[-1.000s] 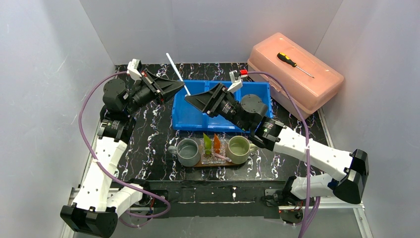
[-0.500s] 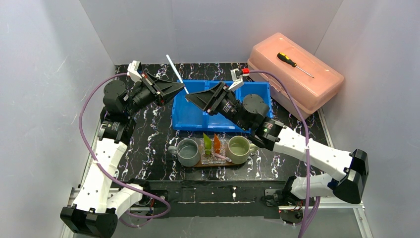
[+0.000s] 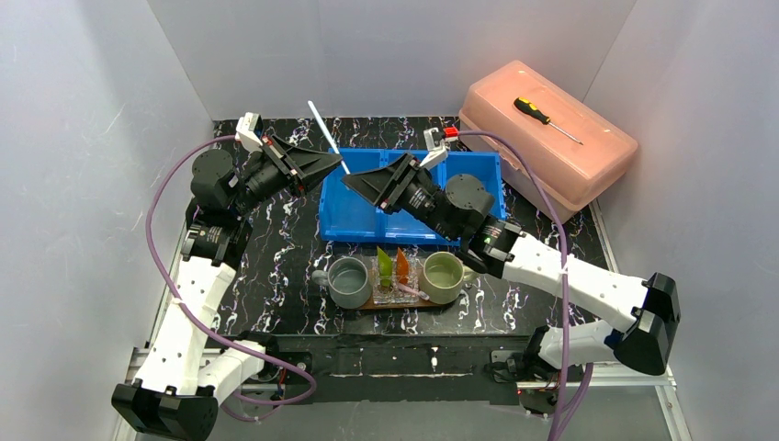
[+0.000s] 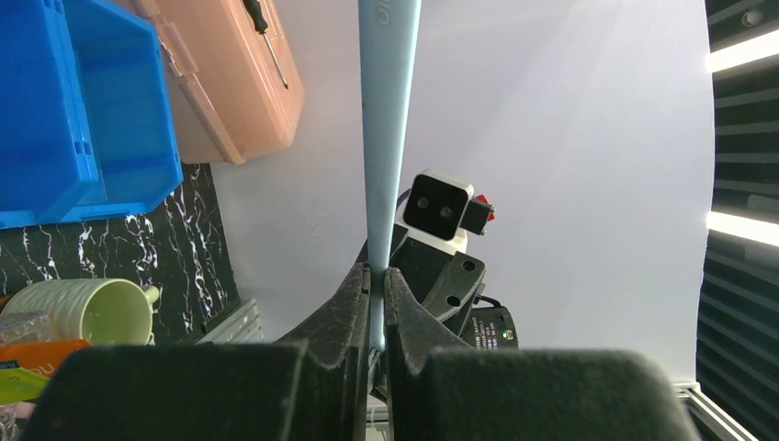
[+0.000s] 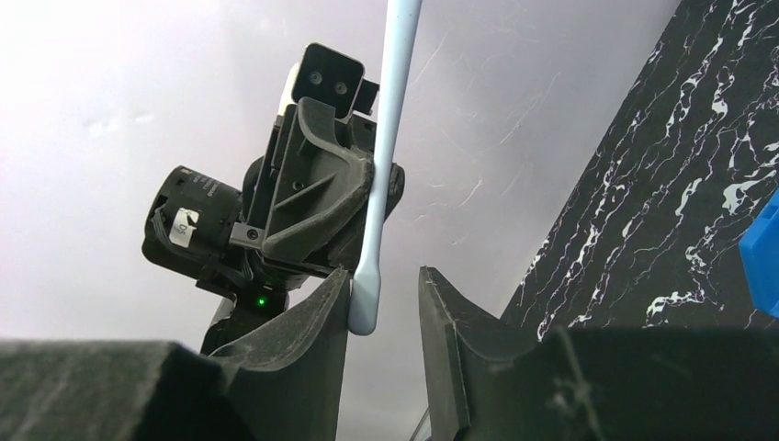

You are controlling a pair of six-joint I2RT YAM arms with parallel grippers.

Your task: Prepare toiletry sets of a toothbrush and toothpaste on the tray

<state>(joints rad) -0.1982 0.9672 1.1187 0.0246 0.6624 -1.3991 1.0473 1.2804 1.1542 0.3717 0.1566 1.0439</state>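
from above, left gripper (image 3: pixel 336 163) and right gripper (image 3: pixel 349 181) meeting over the blue bin's (image 3: pixel 354 216) left rear corner, toothbrush (image 3: pixel 321 124) slanting up between them, tray (image 3: pixel 397 305) just in front of the bin, left wrist, jaws clamped tight on the toothbrush shaft, right wrist, fingers (image 5: pixel 321 312) partly apart around its lower end, one touching it

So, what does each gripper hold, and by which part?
The left gripper pinches the toothbrush near its lower end. The right gripper holds nothing yet; its open jaws flank that end.
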